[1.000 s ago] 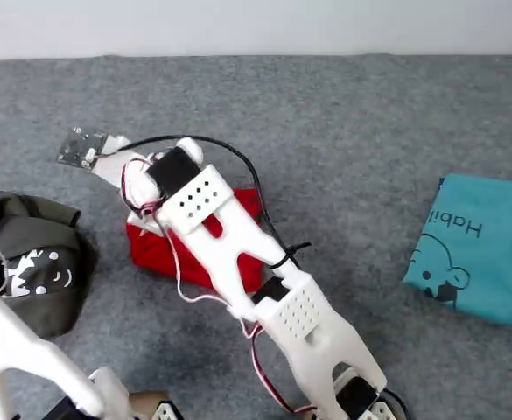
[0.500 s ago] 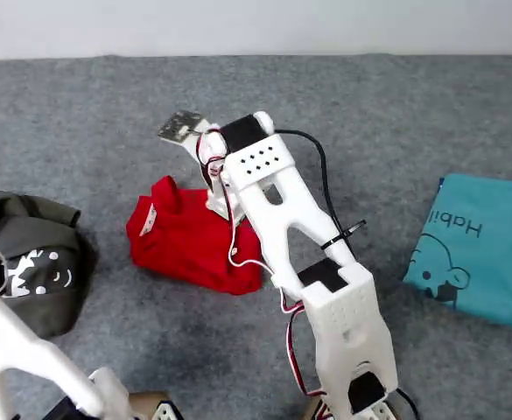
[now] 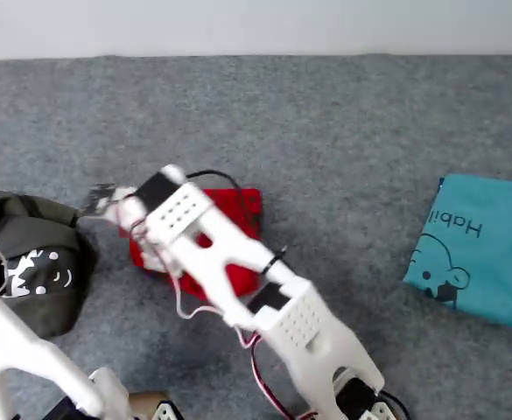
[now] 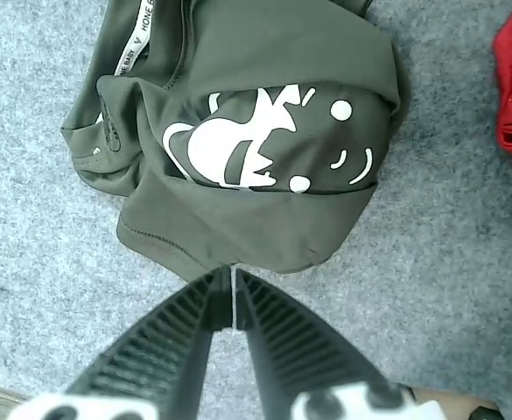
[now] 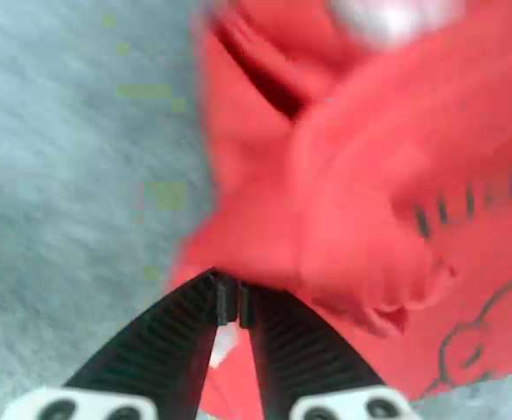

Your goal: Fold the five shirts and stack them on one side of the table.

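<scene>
**A:** Start nearest the arm bases. What has just changed?

**B:** The right arm (image 3: 238, 271). Half a second ago it stretched toward 12 o'clock, beside the rumpled red cotton shirt (image 3: 238, 210). Now it lies across that shirt, aimed at about 10 o'clock, with its wrist over the shirt's 9 o'clock edge. The shirt itself has barely shifted.

**A:** And its fingers?

**B:** The right gripper (image 5: 227, 302) has them pressed together at the red cloth's edge. I cannot tell whether any fabric is nipped between them.

**A:** What does that mean for the job?

**B:** I'd judge the red shirt is being swept or tugged into shape. It looks lumpy, so its fold isn't finished.

**A:** The other arm?

**B:** The left gripper (image 4: 234, 293) is closed on nothing, just short of the hem of the bunched olive-green shirt with the white cartoon print (image 4: 256, 131). That shirt lies at 9 o'clock, unfolded.

**A:** Farther out?

**B:** A teal printed shirt (image 3: 483, 254) lies folded flat at 3 o'clock, well apart from the others. That is likely the stacking side.

**A:** Any bins or baskets?

**B:** None. The shirts lie directly on the grey felt-like table (image 3: 343, 122).
</scene>
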Controlling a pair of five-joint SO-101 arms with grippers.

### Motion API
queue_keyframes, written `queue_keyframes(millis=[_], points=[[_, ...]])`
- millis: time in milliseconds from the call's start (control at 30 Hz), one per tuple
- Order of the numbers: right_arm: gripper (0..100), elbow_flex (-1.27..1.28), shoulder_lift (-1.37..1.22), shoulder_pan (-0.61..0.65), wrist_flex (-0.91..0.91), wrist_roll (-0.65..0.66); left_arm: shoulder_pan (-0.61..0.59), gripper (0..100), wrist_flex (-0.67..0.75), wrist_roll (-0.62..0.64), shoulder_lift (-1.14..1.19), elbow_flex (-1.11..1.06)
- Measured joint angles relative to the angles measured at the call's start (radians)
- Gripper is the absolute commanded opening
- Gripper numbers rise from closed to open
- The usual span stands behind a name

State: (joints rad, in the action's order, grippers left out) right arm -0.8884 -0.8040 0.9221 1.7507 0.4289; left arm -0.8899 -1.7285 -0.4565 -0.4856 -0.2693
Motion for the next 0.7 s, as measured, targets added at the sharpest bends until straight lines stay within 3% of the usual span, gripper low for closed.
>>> queue_keyframes(millis=[200, 467, 700], points=[[0.9, -0.164, 0.035, -0.002, 0.003, 0.000, 0.000, 2, 0.000, 0.000, 0.000, 0.000], [1.1, -0.175, 0.071, -0.181, 0.003, 0.000, 0.000, 2, 0.000, 0.000, 0.000, 0.000], [1.0, -0.173, -0.083, -0.132, 0.003, -0.002, -0.048, 2, 0.000, 0.000, 0.000, 0.000]])
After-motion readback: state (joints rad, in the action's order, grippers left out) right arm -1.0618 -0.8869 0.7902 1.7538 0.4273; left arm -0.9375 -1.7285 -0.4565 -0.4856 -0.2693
